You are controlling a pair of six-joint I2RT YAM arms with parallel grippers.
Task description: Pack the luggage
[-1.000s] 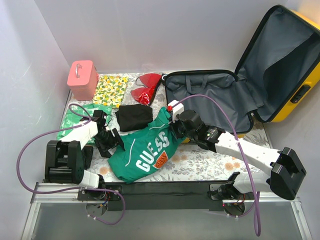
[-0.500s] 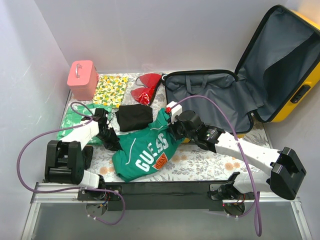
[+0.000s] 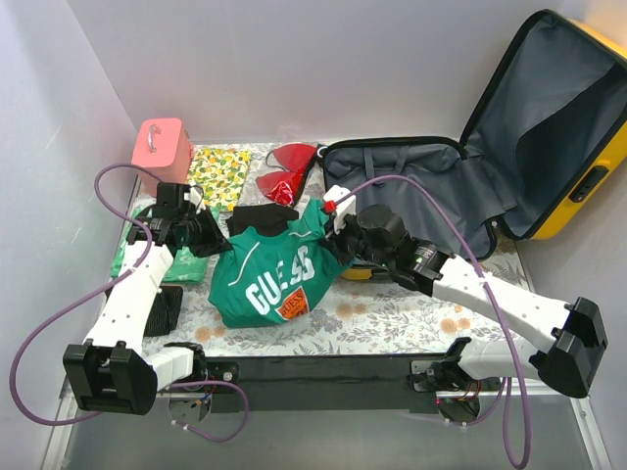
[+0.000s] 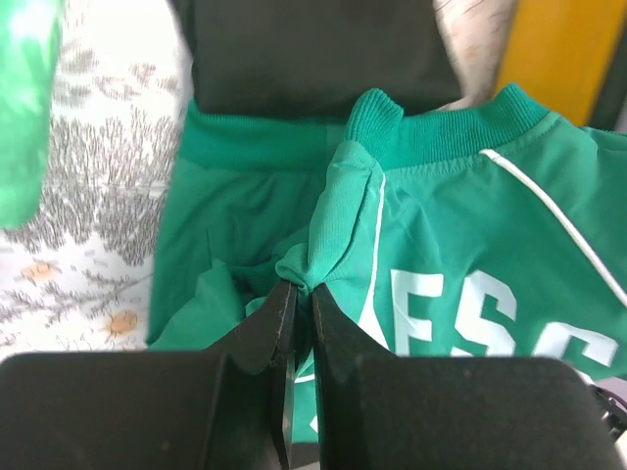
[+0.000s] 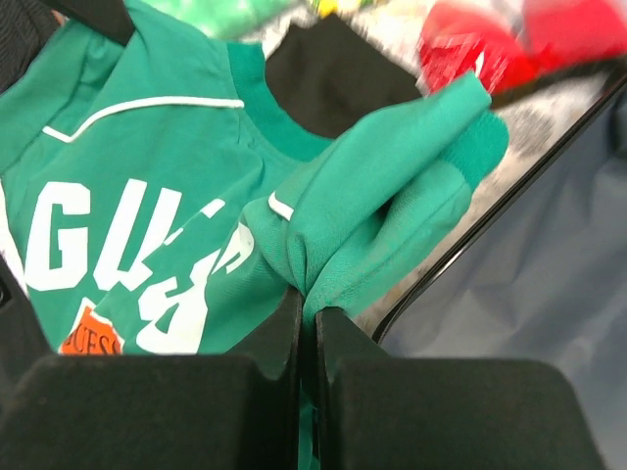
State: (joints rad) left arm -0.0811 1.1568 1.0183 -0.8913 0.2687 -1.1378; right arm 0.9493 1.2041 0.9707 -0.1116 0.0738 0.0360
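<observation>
1. The luggage (image 3: 431, 201) lay open just right of and beyond the green sweatshirt (image 3: 269, 284); its lid stood propped up and its grey lining was bare, ready for clothes.
2. The left gripper (image 4: 299, 294) was clenched on a fold at the sweatshirt's left edge; the right gripper (image 5: 306, 299) pinched its right sleeve.
3. Two grips probably served to lift the sweatshirt spread out, so it could clear the rim without bunching.

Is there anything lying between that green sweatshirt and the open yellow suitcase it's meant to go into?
Nothing visible does. The left end effector and right end effector pinch the green sweatshirt beside the suitcase; only its near rim lies between. The black garment and red item lie off that path.
</observation>
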